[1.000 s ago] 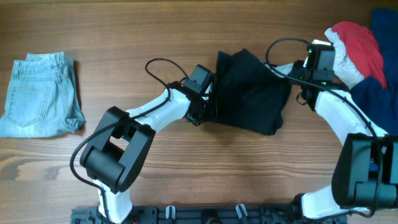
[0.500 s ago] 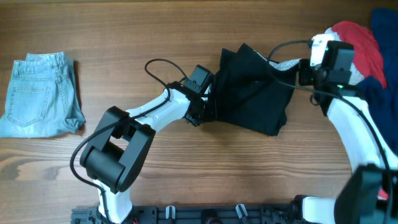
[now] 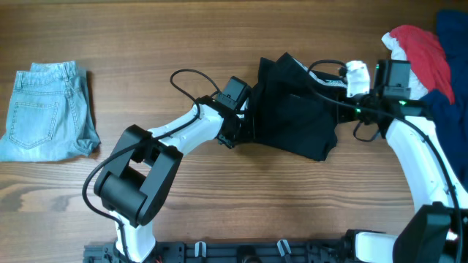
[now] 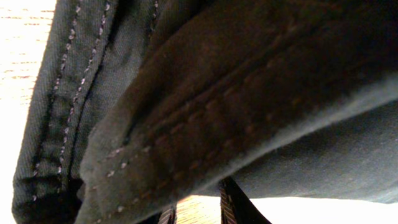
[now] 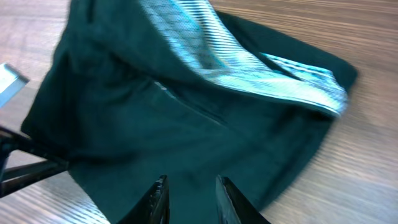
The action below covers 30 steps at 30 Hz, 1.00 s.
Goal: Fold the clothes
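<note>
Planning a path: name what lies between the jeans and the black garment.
Overhead view: bare table, then the left arm and its cable beside the black garment.

your overhead view is bright and even, lit from above, with only soft, short shadows on the table (image 3: 219, 44). the black cloth (image 3: 292, 117) swallows most of its own fold detail there. on your left wrist view the cloth fills the frame, dim and too close, its stitching slightly soft, while the table at the left edge blows out to white. your right wrist view is smeared throughout, with the striped lining (image 5: 249, 62) streaked.
</note>
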Each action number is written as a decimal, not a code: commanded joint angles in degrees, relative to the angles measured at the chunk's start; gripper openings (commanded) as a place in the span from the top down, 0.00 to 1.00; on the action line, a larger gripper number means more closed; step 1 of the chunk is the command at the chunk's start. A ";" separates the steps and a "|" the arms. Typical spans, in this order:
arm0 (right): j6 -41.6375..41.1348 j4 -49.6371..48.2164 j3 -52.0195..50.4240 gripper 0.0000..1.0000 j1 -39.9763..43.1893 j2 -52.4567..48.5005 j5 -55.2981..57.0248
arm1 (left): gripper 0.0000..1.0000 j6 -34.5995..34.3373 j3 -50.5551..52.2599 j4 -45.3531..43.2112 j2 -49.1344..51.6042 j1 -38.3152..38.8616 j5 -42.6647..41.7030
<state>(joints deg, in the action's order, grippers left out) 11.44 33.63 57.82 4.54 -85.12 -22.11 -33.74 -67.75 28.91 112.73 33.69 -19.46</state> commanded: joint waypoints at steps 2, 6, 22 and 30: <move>-0.66 -6.93 0.66 0.75 -2.12 -6.80 -1.73 | 0.76 0.24 3.37 2.12 4.55 -0.42 6.10; -11.08 -24.68 0.66 0.75 -2.19 -16.11 -1.51 | 0.76 0.24 3.37 2.16 4.57 -0.42 6.08; -23.39 -37.13 0.70 0.65 -5.42 -28.15 5.33 | 0.57 0.68 3.34 1.97 -5.95 -2.36 3.91; -14.60 -18.38 0.68 0.01 -5.42 5.18 6.67 | 0.19 9.18 3.34 -14.67 -14.38 -4.72 9.68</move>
<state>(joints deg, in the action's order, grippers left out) -5.28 8.12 58.61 -0.78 -88.23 -16.43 -28.49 -64.49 18.70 98.00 30.59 -12.27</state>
